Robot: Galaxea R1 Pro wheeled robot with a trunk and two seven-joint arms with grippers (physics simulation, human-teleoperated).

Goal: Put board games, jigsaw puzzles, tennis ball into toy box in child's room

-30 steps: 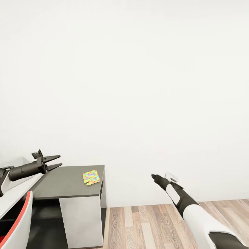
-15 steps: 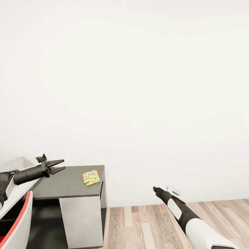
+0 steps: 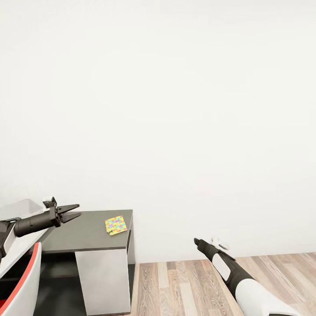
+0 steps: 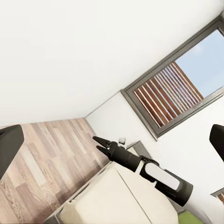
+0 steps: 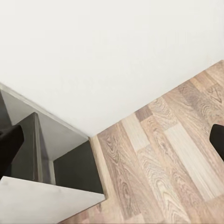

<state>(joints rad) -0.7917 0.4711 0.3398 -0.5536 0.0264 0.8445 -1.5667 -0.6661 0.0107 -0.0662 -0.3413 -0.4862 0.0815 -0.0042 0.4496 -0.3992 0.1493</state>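
The jigsaw puzzle is a patchwork of yellow, green, pink and blue pieces, and it lies on a dark grey cabinet with a white door. The wall is plain white, the floor is light brown wood planks with darker grain, and the desk is pale grey-white. The left gripper is black, the right arm is black and white, and the window has a dark frame with blue sky and brown slats.

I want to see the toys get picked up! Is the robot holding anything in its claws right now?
No. The left gripper is open and empty above the dark grey cabinet top; the colourful square jigsaw puzzle lies there untouched. The right gripper holds nothing either.
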